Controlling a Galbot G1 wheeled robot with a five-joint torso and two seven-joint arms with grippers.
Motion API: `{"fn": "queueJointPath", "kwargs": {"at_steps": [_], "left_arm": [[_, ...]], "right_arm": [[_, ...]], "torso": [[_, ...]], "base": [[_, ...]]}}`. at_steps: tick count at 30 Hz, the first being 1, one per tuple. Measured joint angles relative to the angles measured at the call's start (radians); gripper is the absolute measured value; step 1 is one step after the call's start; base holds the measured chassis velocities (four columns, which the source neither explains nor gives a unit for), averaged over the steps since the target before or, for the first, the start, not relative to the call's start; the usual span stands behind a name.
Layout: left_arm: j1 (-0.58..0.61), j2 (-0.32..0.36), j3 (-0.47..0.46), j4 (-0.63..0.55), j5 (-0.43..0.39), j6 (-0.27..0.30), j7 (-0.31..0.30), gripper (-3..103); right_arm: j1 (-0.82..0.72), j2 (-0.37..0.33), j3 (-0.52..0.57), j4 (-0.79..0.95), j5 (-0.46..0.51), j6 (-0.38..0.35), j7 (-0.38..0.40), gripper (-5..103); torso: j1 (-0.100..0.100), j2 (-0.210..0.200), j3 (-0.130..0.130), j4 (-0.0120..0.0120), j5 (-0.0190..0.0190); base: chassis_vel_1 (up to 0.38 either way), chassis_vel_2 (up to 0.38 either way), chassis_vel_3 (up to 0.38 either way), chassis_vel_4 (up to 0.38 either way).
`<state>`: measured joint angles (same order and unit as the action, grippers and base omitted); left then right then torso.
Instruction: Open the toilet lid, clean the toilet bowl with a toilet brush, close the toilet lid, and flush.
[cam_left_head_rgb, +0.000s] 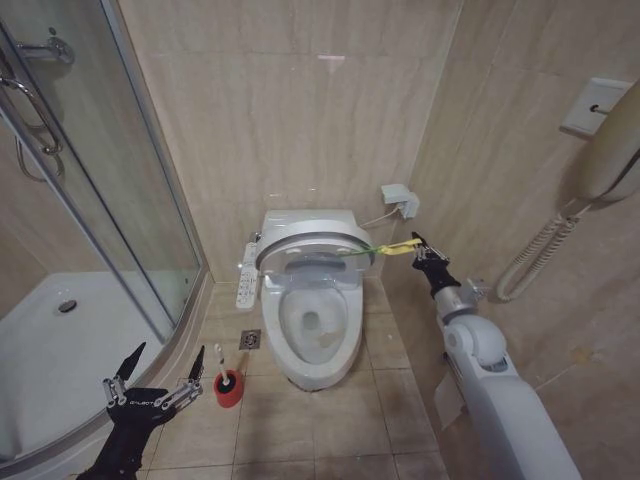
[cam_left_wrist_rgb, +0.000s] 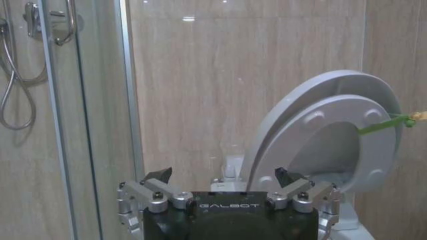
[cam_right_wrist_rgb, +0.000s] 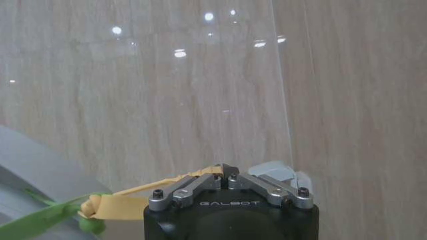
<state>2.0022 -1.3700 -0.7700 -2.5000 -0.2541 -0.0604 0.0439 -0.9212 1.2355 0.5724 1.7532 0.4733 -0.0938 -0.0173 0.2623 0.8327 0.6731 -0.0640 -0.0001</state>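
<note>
1. The shower enclosure (cam_left_head_rgb: 70, 300) is standing at the far left, its glass door (cam_left_head_rgb: 120, 190) running beside the tiled floor.
2. The left gripper (cam_left_head_rgb: 160, 365) is hovering low near the shower's threshold, its fingers (cam_left_head_rgb: 127, 362) spread wide and pinching nothing; in the left wrist view (cam_left_wrist_rgb: 223, 176) the two tips are sitting well apart.
3. The toilet brush (cam_left_head_rgb: 222, 372) is standing in its red holder (cam_left_head_rgb: 229, 388) on the floor, just beside the left gripper and in front of the bowl's left side.
4. The toilet bowl (cam_left_head_rgb: 312, 330) is sitting against the back wall with its white button panel (cam_left_head_rgb: 246, 276) on its left.
5. The toilet lid (cam_left_head_rgb: 312, 240) is tilting partly raised above the bowl, and a green-and-yellow strap (cam_left_head_rgb: 392, 247) is stretching from its right edge.
6. The right gripper (cam_left_head_rgb: 422, 250) is reaching in at lid height, its fingers pressed together on the yellow end of the strap (cam_right_wrist_rgb: 133, 192).
</note>
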Motion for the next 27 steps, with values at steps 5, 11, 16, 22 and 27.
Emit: {"fn": "queueJointPath", "kwargs": {"at_steps": [5, 11, 16, 22, 27], "left_arm": [[0.0, 0.0, 0.0, 0.0, 0.0, 0.0, 0.0, 100], [0.0, 0.0, 0.0, 0.0, 0.0, 0.0, 0.0, 100], [0.0, 0.0, 0.0, 0.0, 0.0, 0.0, 0.0, 100], [0.0, 0.0, 0.0, 0.0, 0.0, 0.0, 0.0, 100], [0.0, 0.0, 0.0, 0.0, 0.0, 0.0, 0.0, 100]], "right_arm": [[0.121, -0.002, -0.057, -0.082, 0.003, -0.004, 0.042, 1], [0.237, -0.001, -0.116, -0.168, 0.009, -0.002, 0.064, 1], [0.309, 0.011, -0.16, -0.239, 0.01, 0.008, 0.072, 1], [0.36, 0.033, -0.186, -0.302, 0.01, 0.011, 0.083, 1], [0.396, 0.055, -0.2, -0.352, 0.006, 0.01, 0.086, 1]], "torso": [[0.0, 0.0, 0.0, 0.0, -0.0001], [0.0, 0.0, 0.0, -0.0003, -0.0003], [0.0, 0.0, 0.0, -0.0004, -0.0001], [0.0, 0.0, 0.0, 0.0001, -0.0001], [0.0, 0.0, 0.0, 0.0004, 0.0]], "base": [[0.0, 0.0, 0.0, 0.0], [0.0, 0.0, 0.0, 0.0], [0.0, 0.0, 0.0, 0.0], [0.0, 0.0, 0.0, 0.0], [0.0, 0.0, 0.0, 0.0]]}}
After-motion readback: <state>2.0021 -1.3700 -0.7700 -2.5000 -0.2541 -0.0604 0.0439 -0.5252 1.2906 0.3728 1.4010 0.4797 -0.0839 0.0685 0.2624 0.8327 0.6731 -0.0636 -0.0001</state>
